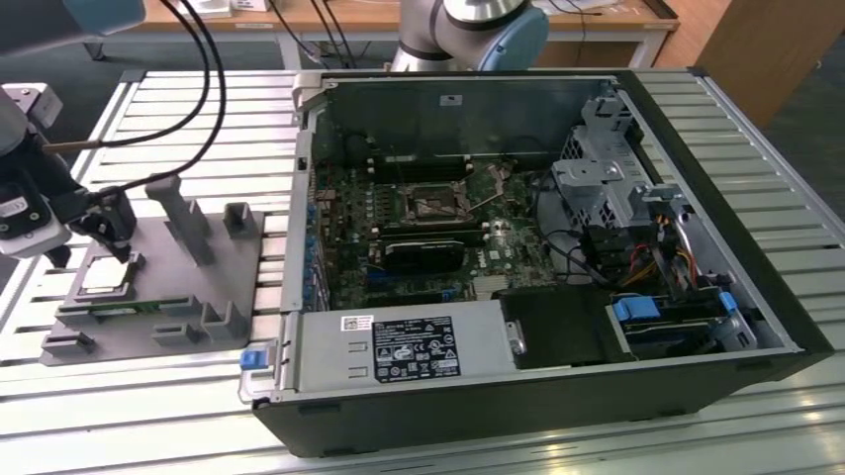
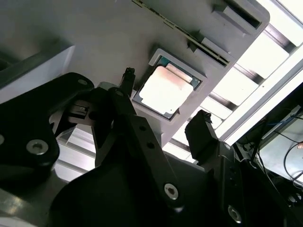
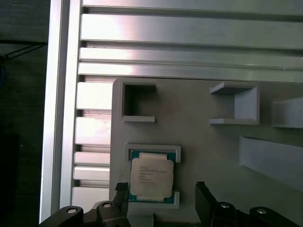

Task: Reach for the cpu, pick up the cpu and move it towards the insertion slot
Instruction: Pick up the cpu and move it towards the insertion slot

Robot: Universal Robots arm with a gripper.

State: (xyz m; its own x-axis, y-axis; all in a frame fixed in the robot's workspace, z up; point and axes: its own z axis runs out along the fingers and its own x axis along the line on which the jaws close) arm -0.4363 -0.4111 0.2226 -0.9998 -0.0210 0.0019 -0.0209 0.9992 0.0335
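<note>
While the cpu (image 3: 151, 177) lies pocketed (sides open), spread jaws flank it.

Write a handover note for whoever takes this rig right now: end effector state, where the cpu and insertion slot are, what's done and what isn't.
The end effector is open, with one finger on each side of the cpu; no contact is visible in either wrist view.
The cpu lies flat in its nest on the grey fixture, at the exterior view's left, outside the computer case.
The insertion slot is on the motherboard inside the open case.
Done: the reach.
Not done: grasp, lift, move towards the slot.
</note>
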